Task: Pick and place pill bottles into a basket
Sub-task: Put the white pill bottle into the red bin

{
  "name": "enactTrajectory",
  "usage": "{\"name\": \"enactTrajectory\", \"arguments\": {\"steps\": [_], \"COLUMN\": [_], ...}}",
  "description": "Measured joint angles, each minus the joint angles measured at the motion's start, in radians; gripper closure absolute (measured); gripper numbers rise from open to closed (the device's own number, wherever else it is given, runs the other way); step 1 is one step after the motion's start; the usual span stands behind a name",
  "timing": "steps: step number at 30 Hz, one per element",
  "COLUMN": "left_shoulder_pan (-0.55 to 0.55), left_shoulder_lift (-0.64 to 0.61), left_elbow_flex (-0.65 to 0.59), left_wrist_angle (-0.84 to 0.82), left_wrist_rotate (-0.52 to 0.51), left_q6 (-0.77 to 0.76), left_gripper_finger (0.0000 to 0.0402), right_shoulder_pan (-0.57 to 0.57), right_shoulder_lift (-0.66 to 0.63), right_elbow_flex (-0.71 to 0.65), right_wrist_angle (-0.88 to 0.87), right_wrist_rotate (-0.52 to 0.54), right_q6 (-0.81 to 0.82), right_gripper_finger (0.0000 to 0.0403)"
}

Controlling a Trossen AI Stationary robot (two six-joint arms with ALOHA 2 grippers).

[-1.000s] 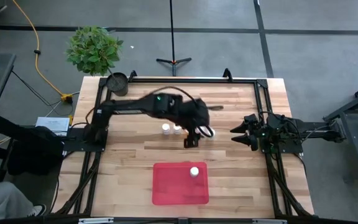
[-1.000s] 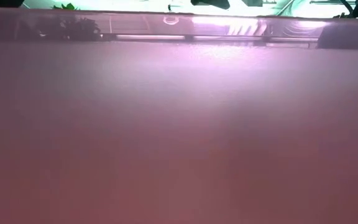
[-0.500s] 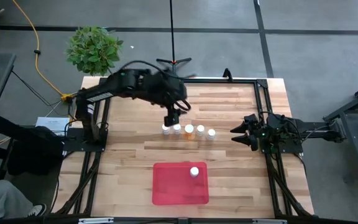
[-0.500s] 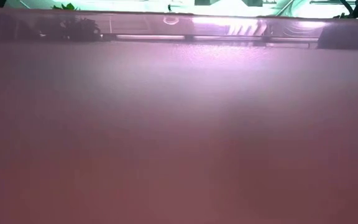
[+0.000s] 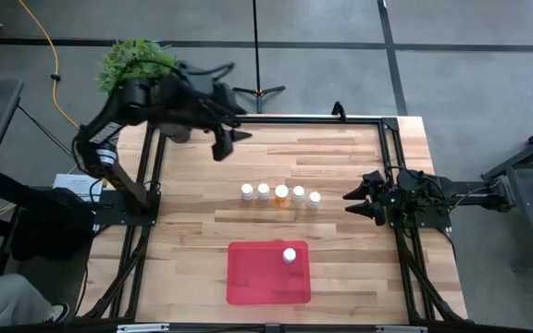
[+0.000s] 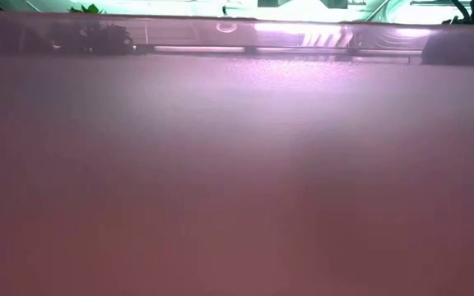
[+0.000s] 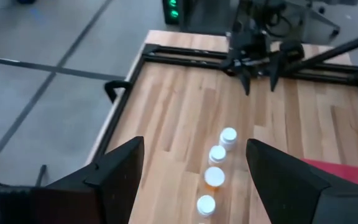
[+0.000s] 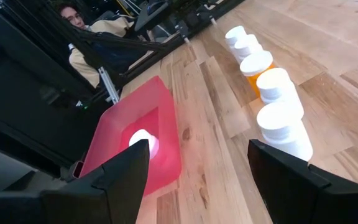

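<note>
Grey concrete floor surrounds a light wooden table [image 5: 340, 176] framed by black rails; a potted plant [image 5: 135, 67] stands on its far left corner, and a thin tripod stand [image 5: 257, 91] rises beyond the far edge.

Pill bottles: five stand upright in a straight, closely spaced row [image 5: 281, 193] at mid-table. Four carry white bodies and white caps; the middle one is an orange bottle [image 5: 282, 193] with a white cap. A sixth bottle [image 5: 290, 254] stands inside the basket [image 5: 248, 277], a shallow red tray lying near the front edge of the table, directly in front of the row. That bottle sits toward the tray's far right corner.

Left gripper [image 5: 226, 141]: raised over the far left part of the table, well apart from the row. Its fingers [image 7: 114, 171] are spread wide with nothing between them; in the left wrist view the row shows in the gap.

Right gripper [image 5: 352, 201]: low at the right side of the table, pointing toward the row's right end, near the last bottle but not touching. Its fingers [image 8: 126, 165] are parted and hold nothing.

Low view: filled by a blurred pinkish surface; nothing legible there. A person shows beyond the table in the right wrist view.
</note>
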Motion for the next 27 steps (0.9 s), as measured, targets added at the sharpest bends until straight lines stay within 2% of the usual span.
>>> {"name": "enactTrajectory", "arguments": {"steps": [8, 13, 18, 27], "left_shoulder_pan": [0.019, 0.017, 0.017, 0.017], "left_shoulder_lift": [-0.1, -0.188, -0.303, -0.5], "left_elbow_flex": [-0.005, -0.077, -0.238, -0.662], "left_wrist_angle": [-0.036, -0.044, 0.008, 0.265], "left_wrist_rotate": [-0.042, -0.077, -0.101, -0.072], "left_q6": [-0.021, -0.055, -0.097, -0.141], "left_gripper_finger": [0.0085, 0.0085, 0.0085, 0.0085], "right_shoulder_pan": [0.0, 0.0, 0.0, 0.0], "right_shoulder_lift": [0.0, 0.0, 0.0, 0.0], "right_elbow_flex": [0.0, 0.0, 0.0, 0.0], "right_wrist_angle": [0.0, 0.0, 0.0, 0.0], "right_wrist_rotate": [0.0, 0.0, 0.0, 0.0], "right_q6": [0.0, -0.001, -0.001, 0.004], "right_gripper_finger": [0.0139, 0.0139, 0.0139, 0.0139]}}
